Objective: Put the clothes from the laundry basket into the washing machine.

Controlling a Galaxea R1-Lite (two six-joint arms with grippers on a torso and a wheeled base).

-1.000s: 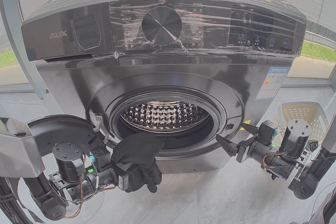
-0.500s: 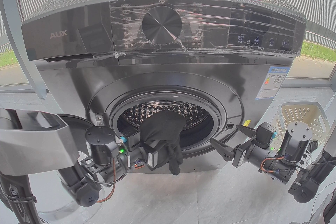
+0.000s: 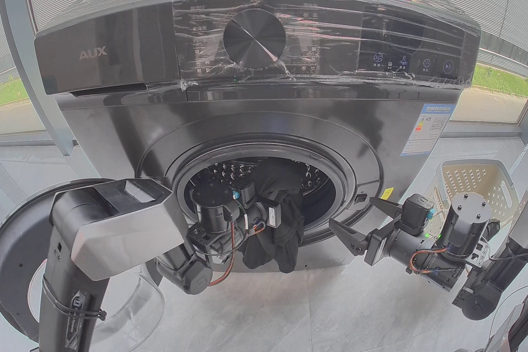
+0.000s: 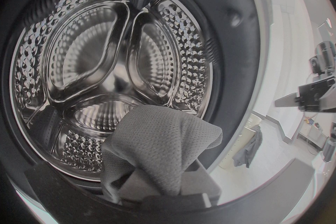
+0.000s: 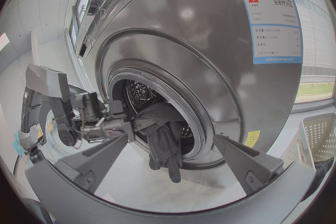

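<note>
Since a second ago: the left gripper point(image 3: 270, 213) has been moving across from beside the open door point(image 3: 22, 237) and is now sitting at the mouth of the washing machine point(image 3: 308, 111). It is clamping the black garment point(image 3: 280, 193). The right gripper point(image 3: 355, 213) has barely shifted; it is hanging right of the opening, jaws spread wide, carrying nothing.

Garment position: the top fold is poking through the door ring and facing the drum point(image 4: 105, 46). The lower tail is dangling outside, over the bottom rim and down the front panel.

Meaning for the task: the carry is judged nearly finished, and the insert is not yet done. If released here, the hanging tail is likely to drag the cloth back out onto the floor. The arm is probably needing to push deeper before letting go.

Count:
- washing machine: one, door open
- laundry basket point(image 3: 478, 182): one, standing on the floor to the machine's right
- grippers: two, one loaded, one free
- garments: one in the left claw; one more grey cloth point(image 4: 249, 147) is draping over the basket's edge in the left wrist view, so at least one item is waiting.
</note>
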